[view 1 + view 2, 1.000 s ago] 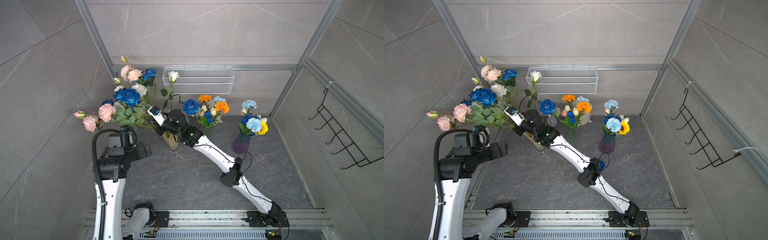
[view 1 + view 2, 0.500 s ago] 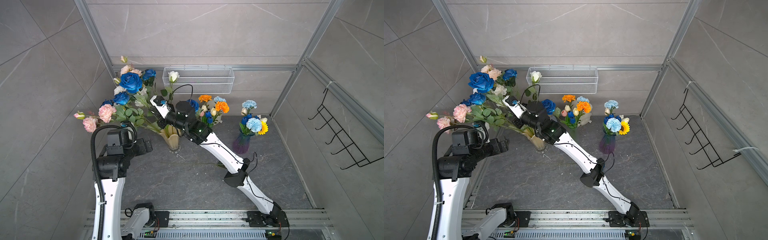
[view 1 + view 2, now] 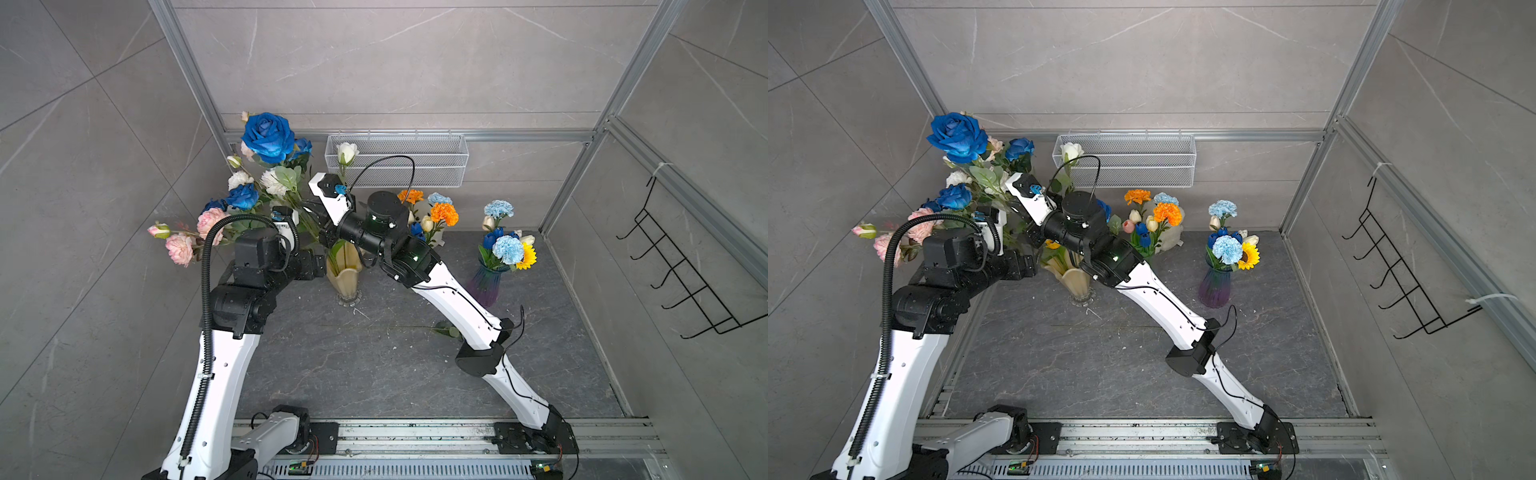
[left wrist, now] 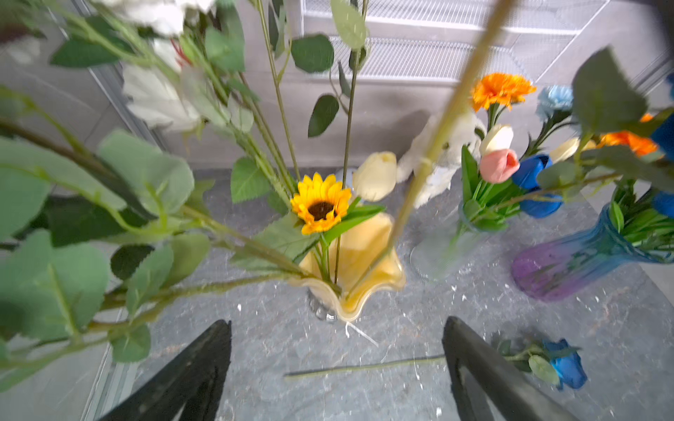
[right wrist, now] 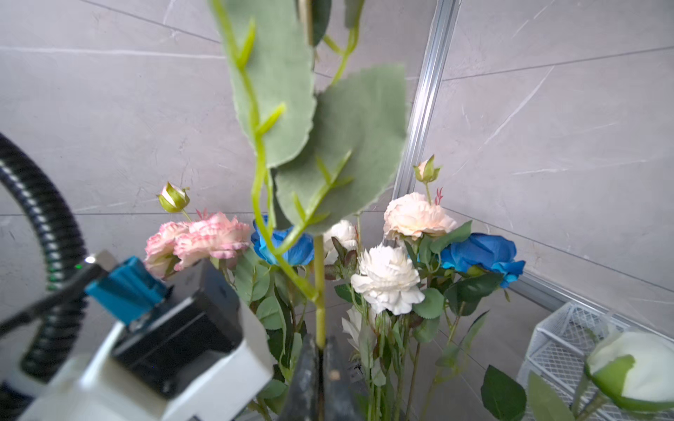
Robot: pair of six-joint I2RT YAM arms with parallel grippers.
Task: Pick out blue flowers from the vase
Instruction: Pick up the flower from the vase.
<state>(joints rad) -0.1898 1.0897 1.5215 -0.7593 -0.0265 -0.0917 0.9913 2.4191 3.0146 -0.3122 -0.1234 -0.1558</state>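
Right wrist: right tool (image 5: 321, 350) clamped on blue rose stem (image 5: 320, 284).
Left wrist: left tool (image 4: 336, 322) spread apart, facing yellow vase (image 4: 364, 248).

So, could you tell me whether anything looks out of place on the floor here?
Yes: one blue rose lies flat on the grey floor, outside the yellow vase, among scattered white flecks.

Straight ahead of the left gripper (image 4: 336, 324), a sunflower (image 4: 321, 207) with a cream tulip (image 4: 375, 176) near it. Farther off to its right, 1 pink tulip (image 4: 499, 166) and 2 orange carnations (image 4: 501, 89) above a clear vase (image 4: 445, 251), then a purple vase (image 4: 569, 262). Behind them, a white wire basket (image 4: 419, 54). Well apart, a black hook rack (image 3: 665, 239).
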